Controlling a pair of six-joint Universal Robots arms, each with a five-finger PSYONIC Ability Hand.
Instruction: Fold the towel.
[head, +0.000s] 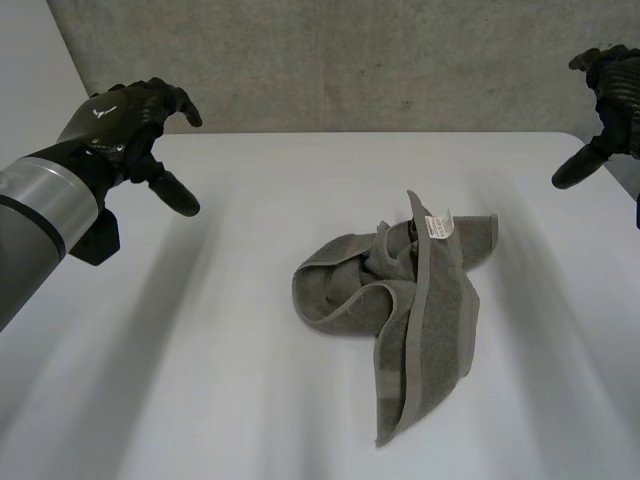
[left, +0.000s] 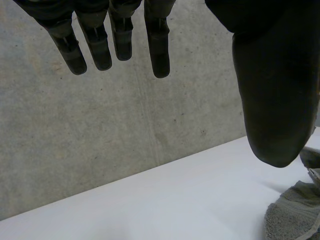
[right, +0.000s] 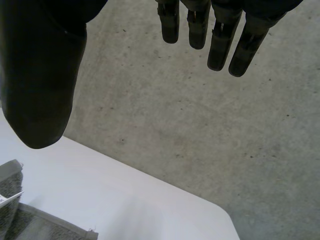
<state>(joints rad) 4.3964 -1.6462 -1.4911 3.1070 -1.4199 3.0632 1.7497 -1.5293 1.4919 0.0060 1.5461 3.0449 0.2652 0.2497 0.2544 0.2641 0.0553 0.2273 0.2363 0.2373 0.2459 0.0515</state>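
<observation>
The grey towel (head: 400, 300) lies crumpled in a heap on the white desk (head: 200, 350), a little to the right of the middle. A white label (head: 437, 226) shows on its far part. The left robot hand (head: 125, 125) hangs above the far left part of the desk, well apart from the towel. Its fingers are straight, spread from the thumb, and hold nothing. The right robot hand (head: 610, 90) is raised at the far right, near the rounded desk corner, also opened and well apart from the towel. Between each hand and the towel is plain white desk surface. Behind the far desk edge stands a grey concrete wall (head: 380, 60). The towel lies away from the desk edges, with wide surface around it.
</observation>
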